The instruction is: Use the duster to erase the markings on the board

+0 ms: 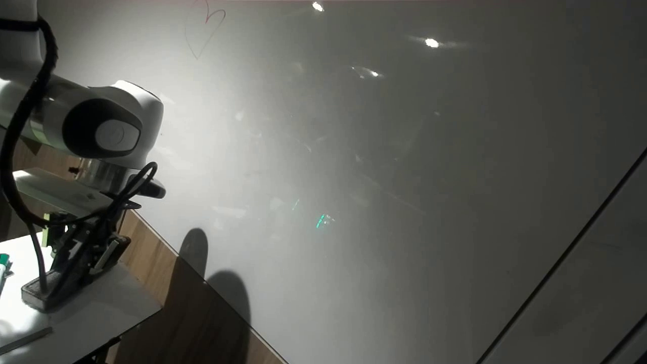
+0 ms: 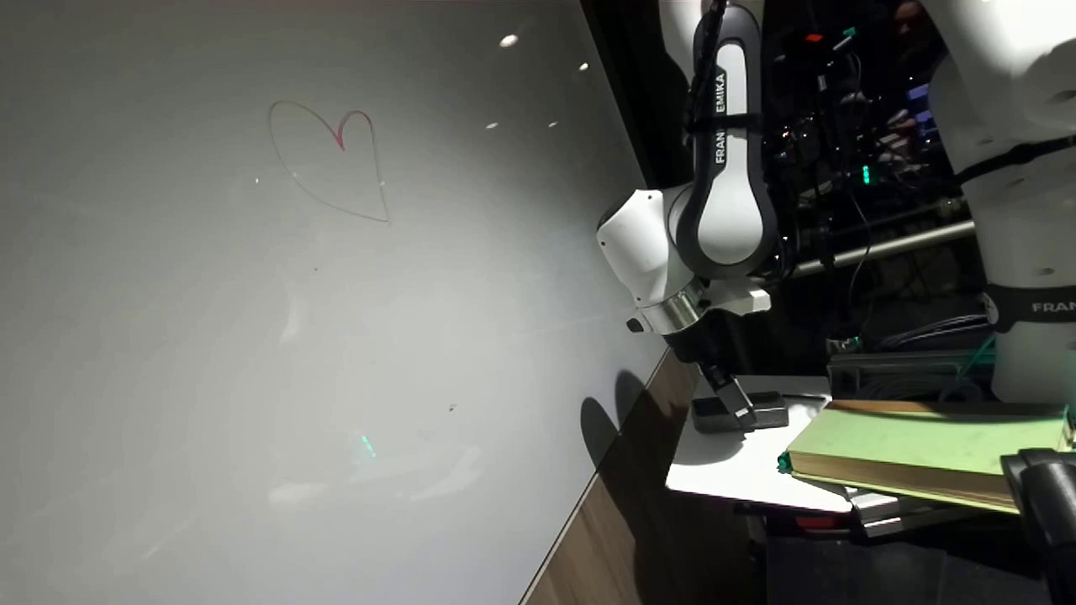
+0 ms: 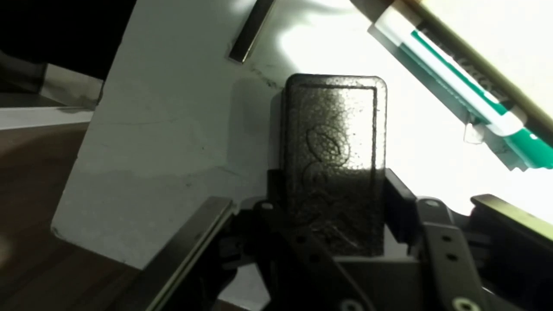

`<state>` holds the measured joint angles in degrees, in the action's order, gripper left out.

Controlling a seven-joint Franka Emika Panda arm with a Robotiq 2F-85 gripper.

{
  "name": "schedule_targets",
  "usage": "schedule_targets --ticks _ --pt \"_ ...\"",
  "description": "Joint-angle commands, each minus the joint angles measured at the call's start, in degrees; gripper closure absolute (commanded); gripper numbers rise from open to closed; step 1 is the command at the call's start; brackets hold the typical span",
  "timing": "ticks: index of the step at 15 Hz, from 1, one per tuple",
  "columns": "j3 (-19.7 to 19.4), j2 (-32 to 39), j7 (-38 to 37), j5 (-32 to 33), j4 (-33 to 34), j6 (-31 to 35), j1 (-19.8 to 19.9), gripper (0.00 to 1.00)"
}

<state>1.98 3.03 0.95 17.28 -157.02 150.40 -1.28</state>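
Observation:
The duster is a dark oblong block at the white table, seen from above in the wrist view. It also shows in both exterior views. My gripper has one finger on each long side of it, both touching, so it is shut on the duster. The gripper also shows in the exterior views. I cannot tell whether the duster rests on the table or is slightly raised. The board is large and glossy. The markings are a thin red heart outline, also high in an exterior view.
The small white table stands beside the board's lower edge, above a wooden panel. A green-and-white marker and a dark bar lie near the duster. A green book and another white arm stand beyond.

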Motion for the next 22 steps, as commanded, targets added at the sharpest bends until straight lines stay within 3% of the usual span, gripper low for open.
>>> schedule_targets --ticks 1,3,5,7,9,13,17,22 --pt "1.6 -7.9 -0.2 -2.2 -1.8 -2.6 -2.1 0.69" --pt "2.8 -11.1 1.2 -6.2 0.0 -3.5 -3.2 0.69" --pt "3.4 -19.2 1.0 -9.9 -3.1 -2.2 -4.6 0.69" --pt "3.7 -23.4 0.1 -13.0 0.1 -3.3 -6.0 0.69" --pt "4.0 -31.2 -1.2 -14.2 -1.2 -3.2 -6.7 0.69" --pt "4.6 -40.1 -4.5 -16.3 5.4 -8.3 -7.2 0.69" --pt "8.8 -42.2 -11.5 -16.7 12.9 -8.9 -6.0 0.69" --pt "14.9 -39.0 -19.2 -15.3 19.1 -5.2 -4.1 0.69"
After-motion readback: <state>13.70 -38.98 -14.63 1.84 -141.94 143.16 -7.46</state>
